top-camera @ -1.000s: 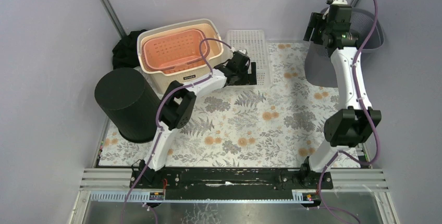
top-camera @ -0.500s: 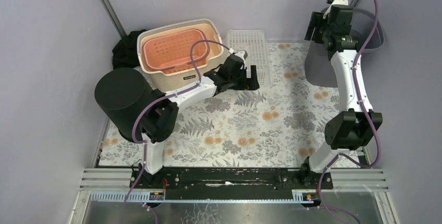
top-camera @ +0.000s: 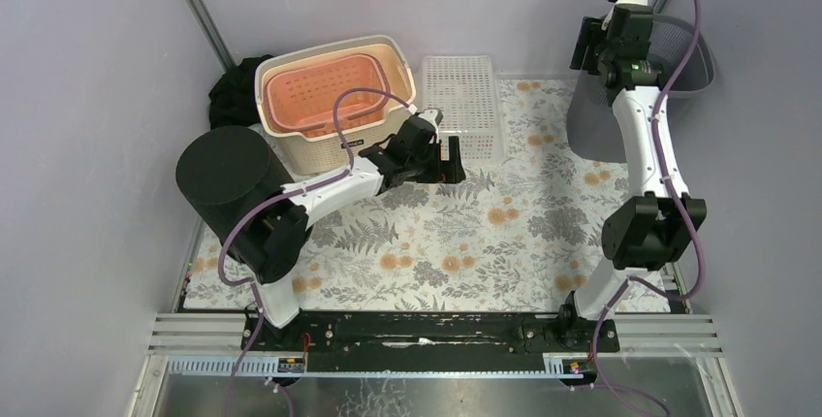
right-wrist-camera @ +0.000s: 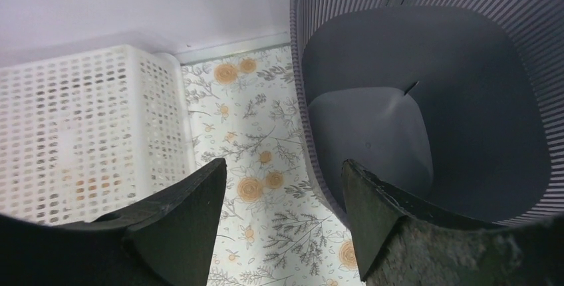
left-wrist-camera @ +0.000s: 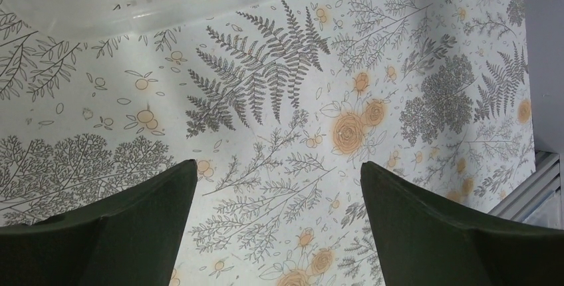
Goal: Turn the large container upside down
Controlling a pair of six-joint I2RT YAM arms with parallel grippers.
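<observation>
At far right, right gripper (right-wrist-camera: pixel 284 163) agape, seemingly astride grey container (right-wrist-camera: pixel 425 100) rim, left gripper (left-wrist-camera: pixel 279 162) agape.

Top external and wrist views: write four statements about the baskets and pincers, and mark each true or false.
1. The orange basket sits inside the beige basket. True.
2. The left pincer is shut on the white basket. False: it is open and empty over the floral mat, apart from that basket.
3. The right pincer is open, close to the grey ribbed bin. True.
4. The black cylinder stands on the table's right side. False: it stands on the left, beside the beige basket.
</observation>
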